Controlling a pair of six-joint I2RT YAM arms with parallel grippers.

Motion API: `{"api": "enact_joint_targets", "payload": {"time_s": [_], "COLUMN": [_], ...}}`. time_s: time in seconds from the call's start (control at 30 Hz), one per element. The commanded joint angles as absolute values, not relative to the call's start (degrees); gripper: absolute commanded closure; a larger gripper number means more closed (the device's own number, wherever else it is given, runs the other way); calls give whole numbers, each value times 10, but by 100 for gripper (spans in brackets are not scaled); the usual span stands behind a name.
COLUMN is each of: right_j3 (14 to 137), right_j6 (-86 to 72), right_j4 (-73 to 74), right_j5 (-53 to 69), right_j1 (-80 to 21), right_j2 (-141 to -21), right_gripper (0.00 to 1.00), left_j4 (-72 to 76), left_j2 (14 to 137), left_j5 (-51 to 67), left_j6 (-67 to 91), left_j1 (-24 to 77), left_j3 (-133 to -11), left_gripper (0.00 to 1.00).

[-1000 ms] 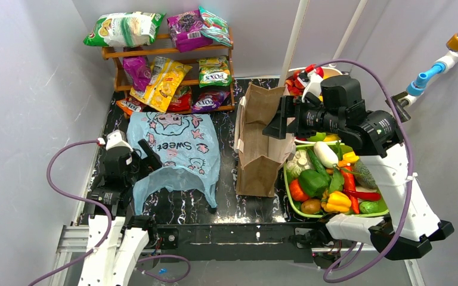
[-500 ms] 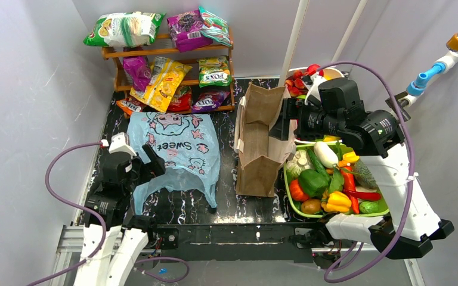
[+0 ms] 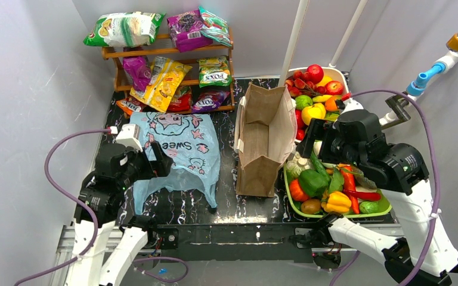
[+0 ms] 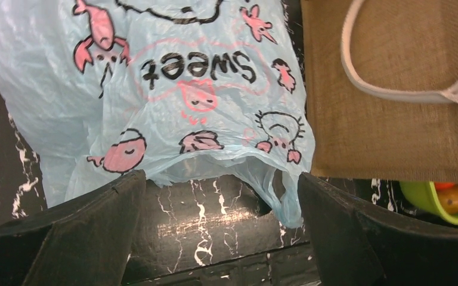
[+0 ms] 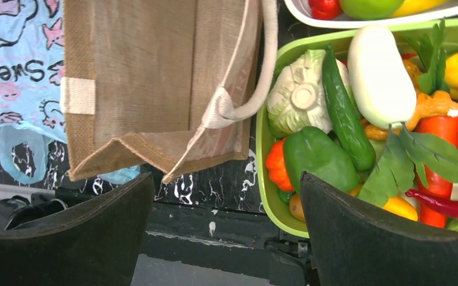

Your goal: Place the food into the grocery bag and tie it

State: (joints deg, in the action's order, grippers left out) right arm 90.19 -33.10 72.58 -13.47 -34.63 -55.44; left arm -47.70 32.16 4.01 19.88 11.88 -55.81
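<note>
Evidently the opening step: nothing is packed yet. The thin translucent light-blue plastic grocery bag (image 3: 176, 149), printed "Sweet" with pink figures, lies flat and wrinkled on the black marbled surface (image 3: 179, 205), left of a stiff brown upright bag (image 3: 262, 143). Its mouth and limp handles face the near edge. The left tool (image 3: 155, 162) hovers over that edge, spread and empty. The right tool (image 3: 311, 132) hangs above the glossy food (image 3: 313, 182) heaped in a lime-green tray (image 3: 291, 202), also spread and empty. Next move, likely: pinch one film layer and lift the mouth open.
</note>
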Motion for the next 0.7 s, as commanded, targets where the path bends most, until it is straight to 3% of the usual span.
{"api": "enact_joint_targets", "payload": {"time_s": [0.0, 0.23, 0.3, 0.43, 0.67], "right_j3": [870, 832, 816, 795, 781], "right_j6": [-369, -411, -414, -418, -418], "right_j4": [715, 733, 725, 719, 718], "right_j5": [-180, -188, -178, -163, -152], "right_j1": [-349, -349, -349, -349, -349], "right_j2": [-546, -534, -523, -509, -488], "right_gripper": [2, 2, 2, 2, 2], "left_j4": [-528, -550, -551, -530, -486], "left_j2": [363, 449, 465, 463, 462], "left_j5": [96, -40, -61, -174, -238], "left_j6": [107, 39, 12, -43, -176], "left_j1": [133, 291, 338, 415, 466], "left_j3": [-590, -615, -613, -588, -515], "left_gripper": [0, 11, 2, 2, 2]}}
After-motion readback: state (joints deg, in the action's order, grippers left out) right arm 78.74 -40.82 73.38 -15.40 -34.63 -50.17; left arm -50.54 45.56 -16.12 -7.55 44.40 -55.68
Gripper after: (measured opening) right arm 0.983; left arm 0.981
